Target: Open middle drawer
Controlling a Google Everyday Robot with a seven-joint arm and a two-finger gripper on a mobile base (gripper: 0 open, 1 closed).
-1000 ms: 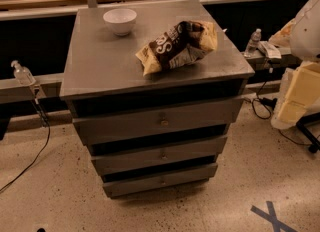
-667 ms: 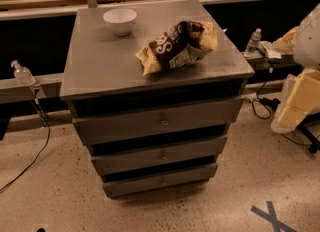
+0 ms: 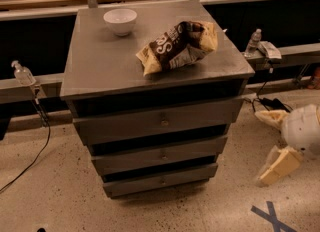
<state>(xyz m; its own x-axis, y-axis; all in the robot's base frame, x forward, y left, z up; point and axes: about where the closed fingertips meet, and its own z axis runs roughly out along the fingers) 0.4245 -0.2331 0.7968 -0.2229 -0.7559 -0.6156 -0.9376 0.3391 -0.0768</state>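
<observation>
Since 1.0 s ago the end effector [image 3: 265, 148] has dropped from beside the cabinet's top to the height of the lower drawers, at the right edge of the view. Grey cabinet [image 3: 150, 71] of 3 drawers on the speckled floor [image 3: 50, 196], all 3 fronts flush and shut. A chip bag [image 3: 177, 46] and a white bowl [image 3: 120, 21] rest on its top (neither concerns the task). Middle drawer [image 3: 176, 153]: the mid-sized front, between the taller top drawer [image 3: 125, 124] and the slim bottom drawer [image 3: 135, 183], with a small round knob [image 3: 162, 154] at its centre. End effector: fingers spread wide with nothing between them, well apart from the cabinet, to its right. Step in hand, as judged: the approach, with no contact yet. Next move calls for swinging leftward to the front face, levelling with the knob, closing on it and pulling straight outward.
</observation>
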